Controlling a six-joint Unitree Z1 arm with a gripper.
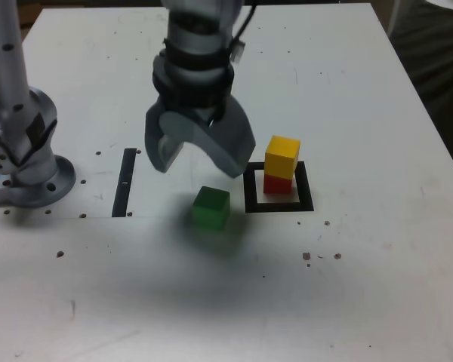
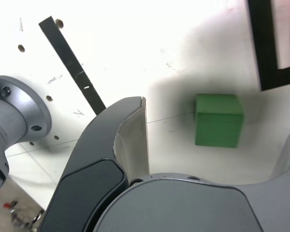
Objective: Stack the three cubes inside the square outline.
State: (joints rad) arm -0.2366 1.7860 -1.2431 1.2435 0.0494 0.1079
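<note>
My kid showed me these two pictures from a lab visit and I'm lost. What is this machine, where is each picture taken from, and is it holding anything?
It is a single robot arm bolted to a white table. One picture comes from a camera standing off the arm; the other from a camera on its wrist, looking down past its hand. The hand is a two-jawed claw; its jaws stand open and hold nothing. Just below it lies a green cube, alone on the table. To the exterior view's right, a yellow cube sits on a red cube inside a black square outline. A narrow black strip lies nearer the arm's base.
</note>
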